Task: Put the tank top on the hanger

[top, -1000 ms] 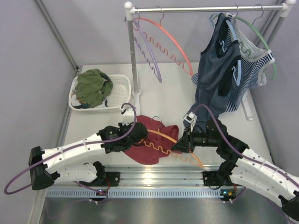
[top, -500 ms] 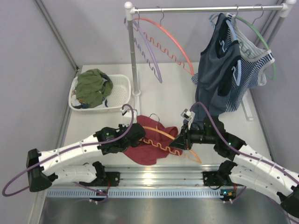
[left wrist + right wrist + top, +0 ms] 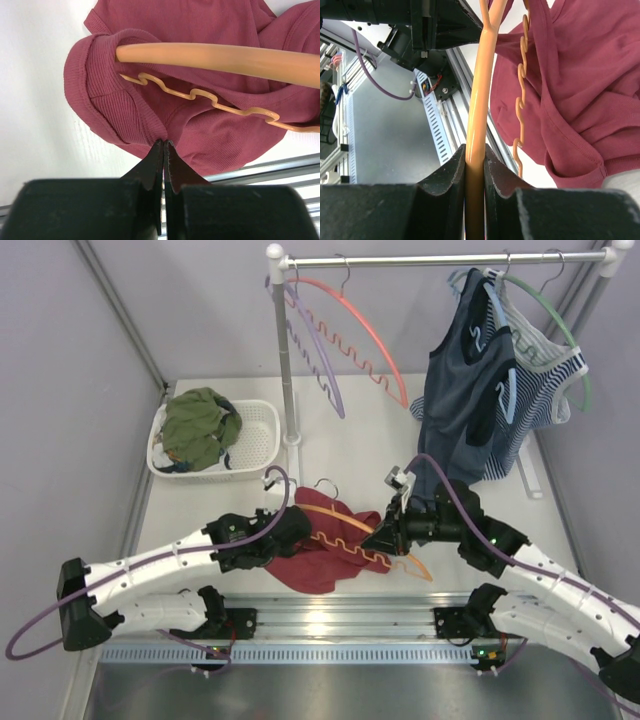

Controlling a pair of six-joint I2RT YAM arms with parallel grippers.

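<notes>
The dark red tank top [image 3: 322, 552] lies bunched on the table between the arms; it fills the left wrist view [image 3: 200, 120] and shows in the right wrist view [image 3: 570, 90]. The orange hanger [image 3: 352, 538] with its wavy bar runs across it, one end tucked into a fabric opening [image 3: 120, 52], its grey hook [image 3: 325, 484] pointing back. My left gripper [image 3: 300, 530] is shut, pinching the edge of the tank top's opening. My right gripper [image 3: 385, 538] is shut on the hanger's outer arm [image 3: 476, 155] and holds it slightly raised.
A white basket [image 3: 262, 430] with green clothes stands back left. A rack [image 3: 440, 258] carries a salmon-pink hanger [image 3: 360, 330], a purple hanger [image 3: 320, 355], and navy [image 3: 465, 390] and striped [image 3: 545, 375] tops on the right. The metal rail [image 3: 330, 625] runs along the near edge.
My right gripper has moved only slightly back with the hanger. My left gripper has kept its pinch on the fabric, shifting slightly.
</notes>
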